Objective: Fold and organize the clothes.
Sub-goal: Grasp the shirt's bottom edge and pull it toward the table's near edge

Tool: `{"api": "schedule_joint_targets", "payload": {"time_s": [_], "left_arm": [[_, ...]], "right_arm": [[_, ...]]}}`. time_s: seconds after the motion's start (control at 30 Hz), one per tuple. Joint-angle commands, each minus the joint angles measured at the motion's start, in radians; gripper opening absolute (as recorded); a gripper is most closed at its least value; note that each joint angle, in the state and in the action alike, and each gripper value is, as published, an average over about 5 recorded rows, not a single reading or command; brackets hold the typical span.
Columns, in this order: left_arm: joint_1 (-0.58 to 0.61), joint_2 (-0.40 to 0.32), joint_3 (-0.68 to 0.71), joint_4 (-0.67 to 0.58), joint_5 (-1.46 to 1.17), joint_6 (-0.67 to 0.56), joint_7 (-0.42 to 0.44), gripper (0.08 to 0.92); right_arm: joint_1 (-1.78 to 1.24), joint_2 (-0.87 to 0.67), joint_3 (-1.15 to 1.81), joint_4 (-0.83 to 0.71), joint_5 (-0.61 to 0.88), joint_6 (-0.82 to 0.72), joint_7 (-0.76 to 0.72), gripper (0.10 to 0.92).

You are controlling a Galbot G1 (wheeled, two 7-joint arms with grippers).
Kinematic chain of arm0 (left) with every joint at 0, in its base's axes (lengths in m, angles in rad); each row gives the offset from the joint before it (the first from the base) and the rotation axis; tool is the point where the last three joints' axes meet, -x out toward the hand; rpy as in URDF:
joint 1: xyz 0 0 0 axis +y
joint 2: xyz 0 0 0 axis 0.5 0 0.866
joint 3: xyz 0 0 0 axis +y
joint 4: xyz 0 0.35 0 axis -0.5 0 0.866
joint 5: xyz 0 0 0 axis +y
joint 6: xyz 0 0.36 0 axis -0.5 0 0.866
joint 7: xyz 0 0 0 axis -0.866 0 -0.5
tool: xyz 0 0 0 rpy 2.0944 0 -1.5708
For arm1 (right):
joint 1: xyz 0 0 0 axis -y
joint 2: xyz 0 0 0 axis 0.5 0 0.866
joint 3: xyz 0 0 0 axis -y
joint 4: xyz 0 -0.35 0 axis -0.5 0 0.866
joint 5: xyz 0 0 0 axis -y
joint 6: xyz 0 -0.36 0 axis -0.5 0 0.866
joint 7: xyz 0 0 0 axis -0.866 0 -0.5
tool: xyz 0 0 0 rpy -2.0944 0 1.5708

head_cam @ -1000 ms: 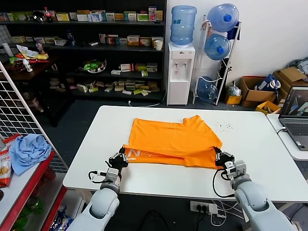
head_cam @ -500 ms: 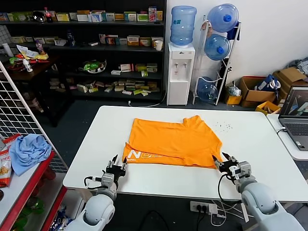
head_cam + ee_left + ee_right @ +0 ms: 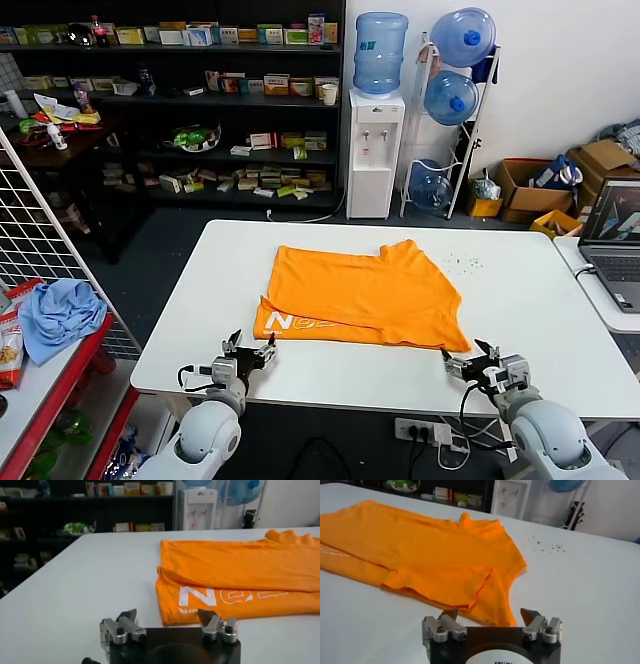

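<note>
1. The room looks like a stockroom: dark shelves (image 3: 200, 90) along the back wall carry boxes and packets, and a water dispenser (image 3: 374, 130) stands next to a rack of blue water bottles (image 3: 450, 95).
2. A white table (image 3: 520, 290) fills the middle of the floor, with a few small dark specks scattered on its far right part.
3. The orange T-shirt (image 3: 365, 295) lies flat on the table, folded over on itself, toward the near edge.
4. Its near strip shows white lettering (image 3: 220, 597) at the left end, and the sleeve end bunches up at the right.
5. The left gripper (image 3: 248, 348) sits low at the near left edge of the table, just in front of the shirt's lettered corner; its fingers are spread apart and hold nothing.
6. The right gripper (image 3: 490, 357) sits at the near right edge, just beside the shirt's near right corner, fingers likewise spread and clear of the fabric.
7. In the right wrist view the shirt's crumpled corner (image 3: 492, 600) lies on the table just ahead of the spread fingers.
8. A light blue cloth (image 3: 60, 315) is heaped on a red shelf (image 3: 60, 385) to the left, well apart from the table.
9. A laptop (image 3: 612, 245) stands open on a side table at the right, with cardboard boxes (image 3: 560, 185) behind it.
</note>
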Motion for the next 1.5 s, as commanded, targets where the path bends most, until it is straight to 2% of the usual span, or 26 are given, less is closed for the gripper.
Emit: {"api": "schedule_joint_targets", "payload": {"time_s": [0.03, 0.17, 0.5, 0.63, 0.77, 0.9, 1.0, 1.5], "left_arm": [[-0.048, -0.002, 0.005, 0.031, -0.037, 0.013, 0.001, 0.82], [-0.054, 0.003, 0.01, 0.036, -0.038, 0.005, 0.002, 0.749], [-0.02, 0.019, 0.011, -0.004, -0.047, 0.006, 0.0, 0.455], [0.0, 0.025, 0.009, -0.023, -0.054, 0.01, -0.003, 0.342], [0.028, 0.04, 0.007, -0.058, -0.069, 0.02, -0.008, 0.23], [0.069, 0.059, 0.006, -0.113, -0.084, 0.029, -0.015, 0.12], [0.105, 0.073, 0.006, -0.157, -0.088, 0.034, -0.019, 0.089], [0.287, 0.17, -0.021, -0.344, -0.087, 0.063, -0.035, 0.089]], "right_arm": [[0.006, 0.011, 0.005, -0.03, 0.003, 0.01, -0.003, 0.761], [0.005, 0.012, 0.002, -0.036, 0.003, 0.012, -0.002, 0.64], [-0.005, 0.006, 0.003, -0.041, 0.003, 0.009, -0.005, 0.345], [-0.028, -0.011, 0.01, -0.001, 0.005, 0.001, 0.006, 0.224], [-0.055, -0.034, 0.018, 0.055, 0.012, -0.019, 0.024, 0.137], [-0.088, -0.055, 0.027, 0.111, 0.024, -0.043, 0.042, 0.125], [-0.118, -0.068, 0.036, 0.145, 0.029, -0.058, 0.052, 0.125], [-0.32, -0.101, 0.083, 0.278, 0.006, -0.09, 0.083, 0.125]]}}
